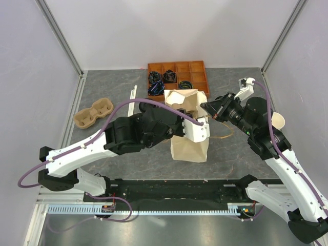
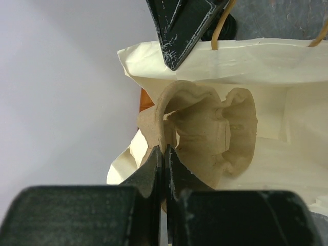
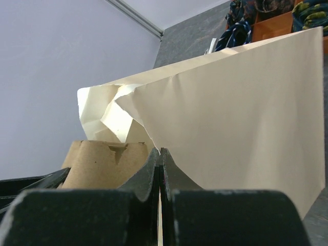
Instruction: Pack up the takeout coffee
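A cream paper bag [image 1: 189, 146] is held up above mid-table with its mouth open. My left gripper [image 2: 165, 148] is shut on the rim of a brown moulded-pulp cup carrier [image 2: 205, 128], which sits inside the bag's mouth [image 2: 266, 61]. My right gripper [image 1: 207, 108] is shut on the bag's top edge [image 3: 241, 113], and its fingertips [image 3: 160, 151] meet on the paper. One right finger [image 2: 179, 25] shows at the top of the left wrist view. The carrier also shows in the right wrist view [image 3: 102, 161]. The takeout coffee with the black lid is out of view.
A second pulp carrier [image 1: 94, 113] lies at the left. An orange compartment tray [image 1: 195, 77] with dark items stands at the back. White sticks [image 1: 133, 97] lie beside it. A lidless paper cup [image 1: 278, 121] stands at the right, behind my right arm.
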